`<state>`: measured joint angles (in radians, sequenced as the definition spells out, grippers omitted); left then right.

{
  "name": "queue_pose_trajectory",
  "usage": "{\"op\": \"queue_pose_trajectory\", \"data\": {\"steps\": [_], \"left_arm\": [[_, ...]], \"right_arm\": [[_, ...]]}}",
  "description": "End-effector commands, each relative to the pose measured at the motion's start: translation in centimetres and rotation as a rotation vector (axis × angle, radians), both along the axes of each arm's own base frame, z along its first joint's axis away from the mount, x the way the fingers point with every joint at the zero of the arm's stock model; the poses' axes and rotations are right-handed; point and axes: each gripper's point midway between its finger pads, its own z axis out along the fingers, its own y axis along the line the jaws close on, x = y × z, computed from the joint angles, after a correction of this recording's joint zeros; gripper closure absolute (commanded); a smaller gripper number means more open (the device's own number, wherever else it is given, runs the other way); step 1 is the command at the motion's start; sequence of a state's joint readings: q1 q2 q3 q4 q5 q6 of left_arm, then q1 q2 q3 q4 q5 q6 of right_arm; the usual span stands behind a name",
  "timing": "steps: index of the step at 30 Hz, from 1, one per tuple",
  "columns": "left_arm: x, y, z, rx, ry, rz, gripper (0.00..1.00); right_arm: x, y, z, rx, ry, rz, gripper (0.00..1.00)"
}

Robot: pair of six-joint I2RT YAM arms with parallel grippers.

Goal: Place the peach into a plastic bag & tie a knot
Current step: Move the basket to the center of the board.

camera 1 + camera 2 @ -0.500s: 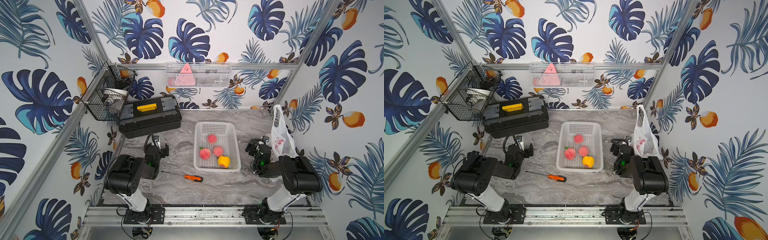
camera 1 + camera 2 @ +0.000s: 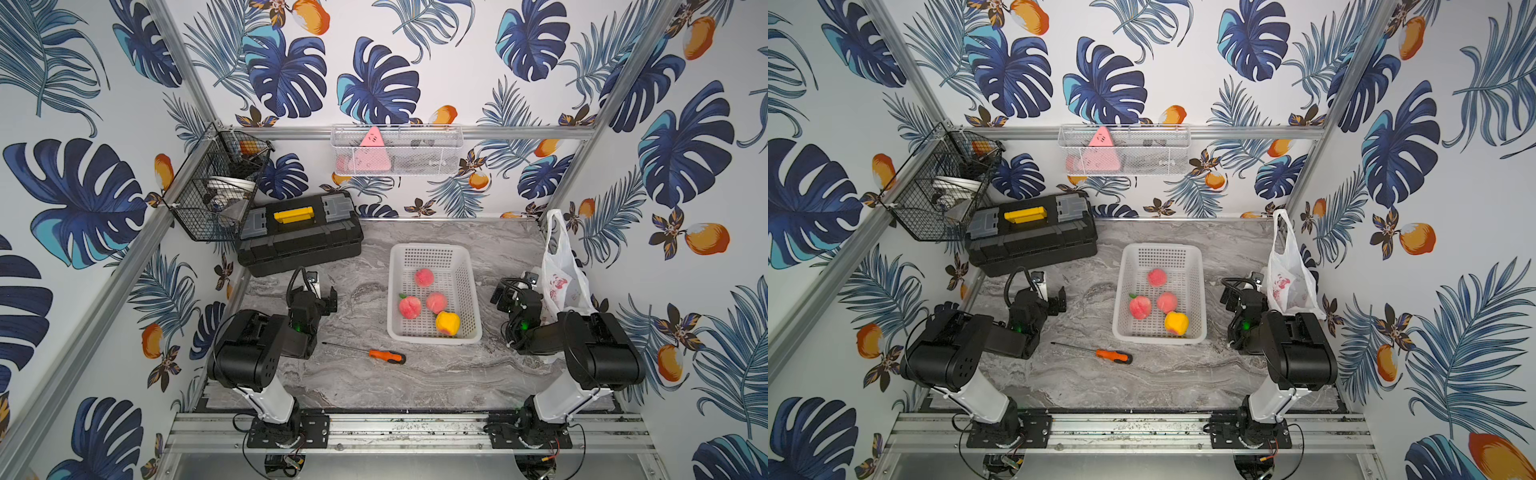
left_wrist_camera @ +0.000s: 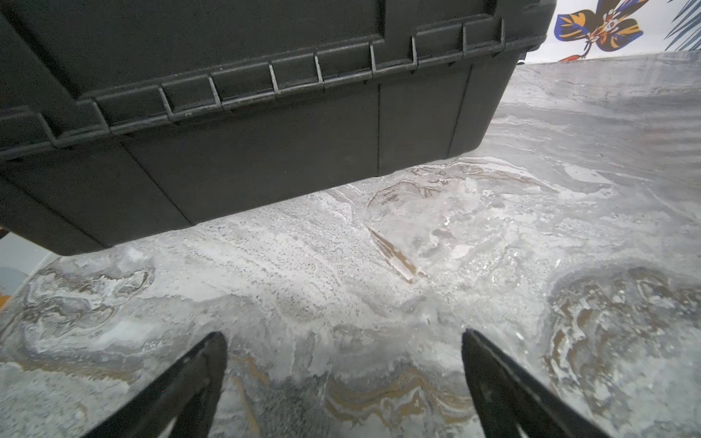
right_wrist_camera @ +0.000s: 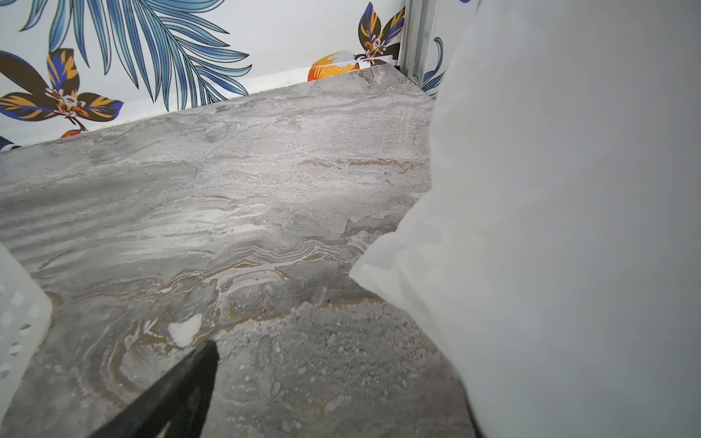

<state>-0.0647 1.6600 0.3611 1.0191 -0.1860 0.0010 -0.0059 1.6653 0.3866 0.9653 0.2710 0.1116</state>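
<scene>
Against the right wall (image 2: 673, 299) the plastic bag (image 2: 562, 266) is propped beside the right gripper (image 2: 514, 287), both it and the left gripper (image 3: 343, 337) being spread wide, empty.

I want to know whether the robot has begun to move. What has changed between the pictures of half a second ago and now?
Nothing has visibly changed. The left pincer and the right pincer are open and empty as before. The peaches lie in the white basket, and the plastic bag stands beside the right arm.
</scene>
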Motion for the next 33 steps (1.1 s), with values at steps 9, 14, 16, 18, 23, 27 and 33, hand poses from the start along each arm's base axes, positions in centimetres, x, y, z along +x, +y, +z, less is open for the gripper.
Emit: {"op": "queue_pose_trajectory", "data": {"steps": [9, 14, 16, 18, 23, 27, 33], "left_arm": [[0.3, 0.0, 0.7, -0.007, -0.029, -0.005, 0.01], [0.3, 0.0, 0.7, -0.008, -0.030, -0.004, 0.01], [0.3, 0.0, 0.7, -0.010, -0.031, -0.004, 0.01], [0.3, 0.1, 0.7, -0.008, -0.028, -0.003, 0.01], [0.6, -0.8, 3.1, 0.064, -0.007, 0.010, 0.01], [0.7, -1.9, 6.1, 0.092, 0.011, 0.053, 0.01], [0.6, -6.7, 12.3, 0.032, -0.065, 0.001, 0.01]], "right_arm": [[0.5, 0.1, 1.0, -0.001, -0.040, 0.002, 0.01], [0.4, 0.1, 1.0, 0.002, -0.041, 0.004, 0.01], [0.4, 0.1, 1.0, 0.002, -0.042, 0.003, 0.01], [0.5, 0.1, 1.0, 0.002, -0.040, 0.005, 0.01], [-0.3, 0.2, 1.8, -0.022, -0.049, -0.024, 0.01], [-1.7, 0.2, 5.0, -0.138, -0.145, -0.133, 0.01], [-1.0, 1.4, 12.8, 0.023, 0.033, -0.228, 0.01]]}}
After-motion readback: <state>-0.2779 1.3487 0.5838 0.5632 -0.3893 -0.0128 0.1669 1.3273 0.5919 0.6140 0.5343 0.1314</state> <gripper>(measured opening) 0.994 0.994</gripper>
